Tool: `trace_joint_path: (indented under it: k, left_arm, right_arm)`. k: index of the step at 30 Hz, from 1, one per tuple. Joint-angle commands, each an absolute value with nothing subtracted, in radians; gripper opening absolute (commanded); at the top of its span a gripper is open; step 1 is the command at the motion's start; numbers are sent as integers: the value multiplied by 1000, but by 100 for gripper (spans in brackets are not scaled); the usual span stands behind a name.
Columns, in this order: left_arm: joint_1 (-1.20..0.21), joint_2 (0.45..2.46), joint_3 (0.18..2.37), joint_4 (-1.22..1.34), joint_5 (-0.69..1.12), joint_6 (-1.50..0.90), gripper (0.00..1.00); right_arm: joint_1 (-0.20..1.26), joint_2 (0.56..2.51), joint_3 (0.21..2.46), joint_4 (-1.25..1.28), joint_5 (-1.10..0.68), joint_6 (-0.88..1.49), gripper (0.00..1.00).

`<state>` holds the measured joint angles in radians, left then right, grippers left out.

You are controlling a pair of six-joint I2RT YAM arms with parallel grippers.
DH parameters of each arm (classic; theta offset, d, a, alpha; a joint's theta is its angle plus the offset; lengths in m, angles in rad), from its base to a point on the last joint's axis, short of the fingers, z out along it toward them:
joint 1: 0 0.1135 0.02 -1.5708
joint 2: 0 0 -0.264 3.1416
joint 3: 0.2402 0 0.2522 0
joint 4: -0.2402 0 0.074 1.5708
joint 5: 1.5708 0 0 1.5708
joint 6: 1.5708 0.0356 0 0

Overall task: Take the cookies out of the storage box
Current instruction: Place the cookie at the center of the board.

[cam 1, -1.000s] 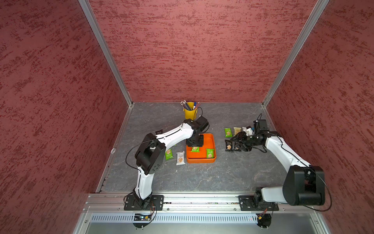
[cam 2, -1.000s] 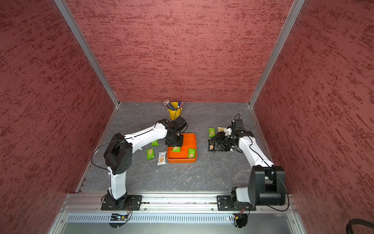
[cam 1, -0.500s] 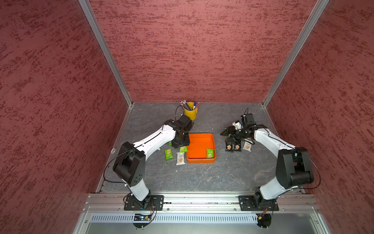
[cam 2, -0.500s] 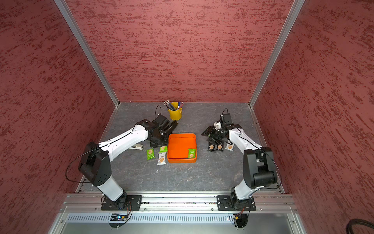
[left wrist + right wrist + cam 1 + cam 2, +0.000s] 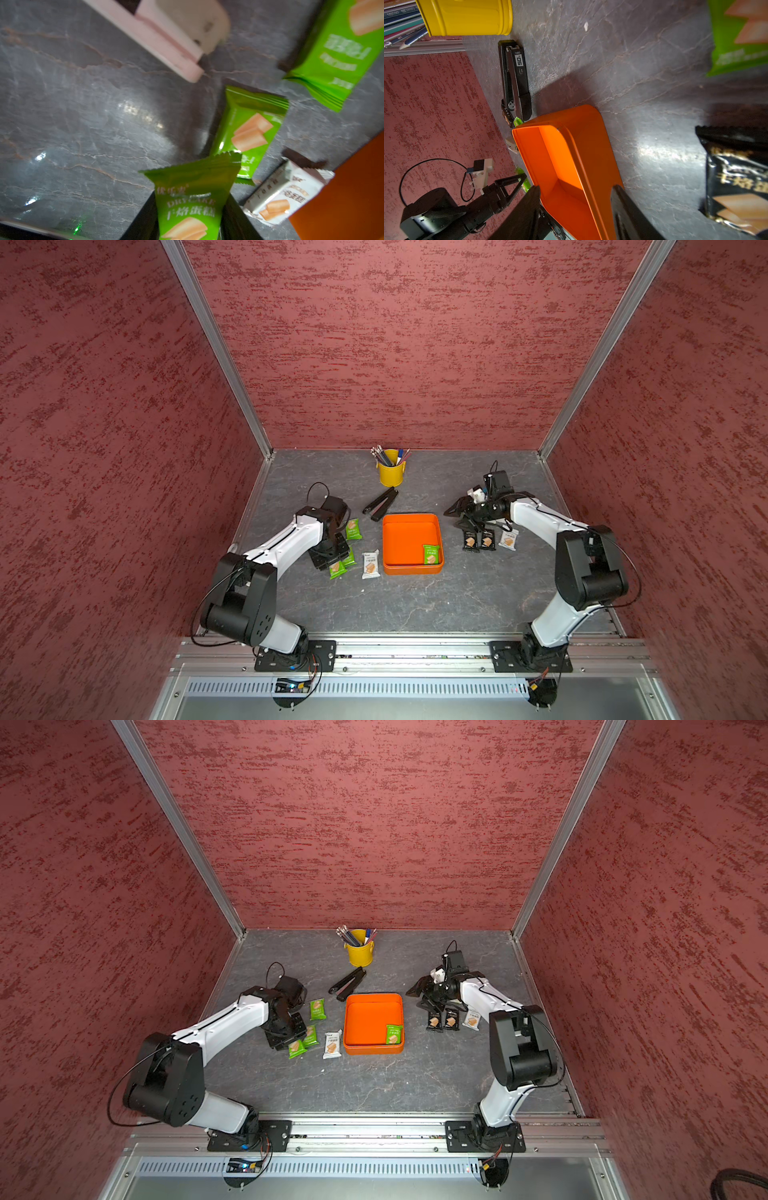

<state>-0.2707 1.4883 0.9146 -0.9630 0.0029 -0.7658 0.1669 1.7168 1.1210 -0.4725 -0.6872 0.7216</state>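
The left gripper is shut tight on a green packet. The packet is held by one end and sticks out past the jaws. Whether it touches the table cannot be told.

Twelve o'clock is set toward the back wall, as seen in a top view. A second green packet is seen just beside the gripper at two o'clock. A third green packet is seen at one o'clock and a white packet at three. Past that, also at three o'clock, the storage box is found. One last green packet is left in its five o'clock corner.

The right gripper is held open and empty at two o'clock of the box. Two black packets and another white packet are laid near it at four o'clock.

The held packet could be dropped on top of its neighbours, since they lie so close. They could also be bumped when the jaws are opened. The last packet is tucked against two walls, so it may be hard to pinch. The light box could be pushed along instead.

Bare table is left open at six o'clock of the box. At eleven o'clock, room is taken up by the black folded tool. The yellow pen bucket is found behind it.
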Motion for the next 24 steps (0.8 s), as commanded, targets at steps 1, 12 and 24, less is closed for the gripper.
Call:
trace_joint_path:
  k: [1, 12, 24]
  left_arm:
    - [-237, 1478, 879, -913, 18, -788, 46]
    - [-233, 1572, 873, -873, -19, -749, 48]
    - [-234, 1502, 940, -914, -57, -732, 74]
  right_arm:
    - [171, 1727, 1149, -436, -698, 726, 58]
    - [172, 1723, 1169, -475, -669, 702, 58]
    - [358, 1653, 1219, -645, -515, 639, 58]
